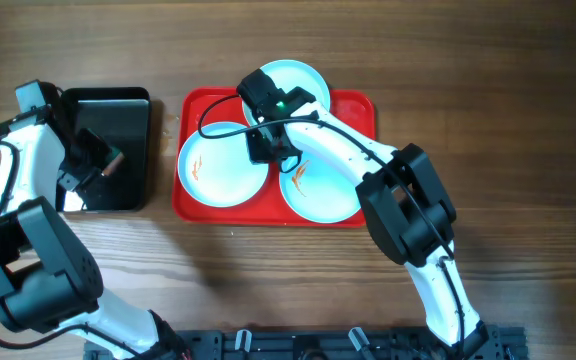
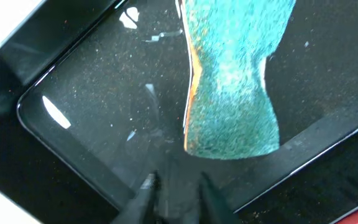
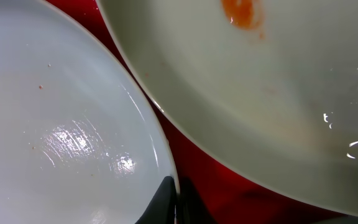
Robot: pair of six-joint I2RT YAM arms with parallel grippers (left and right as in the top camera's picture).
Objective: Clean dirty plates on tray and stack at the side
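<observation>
1. Three round white plates with pale turquoise rims lay on the large, flat, rectangular red tray (image 1: pixel 360 102) of plastic, which sat at the middle of the brown wooden table (image 1: pixel 528 120).
2. The far plate (image 1: pixel 310 78) sat at the tray's far edge and reached out past it. The near-left plate (image 1: pixel 216 170) and the near-right plate (image 1: pixel 325 195) lay side by side along the near edge, each marked with small orange smears.
3. The right gripper (image 1: pixel 265 150) hung low over the red tray between the three plates, at the right rim of the near-left plate.
4. In the right wrist view its fingers (image 3: pixel 160 205) were drawn close together. The rim of the near-left plate ran in between them, so they looked clamped on that rim. The far plate lay just beyond, across a strip of bare red tray.
5. A smaller glossy black tray (image 1: pixel 118 105) stood just left of the red tray, not touching it.
6. The left gripper (image 1: pixel 101 165) hovered over the black tray. In the left wrist view its blurred fingers (image 2: pixel 145 193) pointed toward a fuzzy teal pad (image 2: pixel 232 81) with an orange edge, which lay on the black tray beyond the fingertips. I cannot tell whether those fingers were clenched or released.
</observation>
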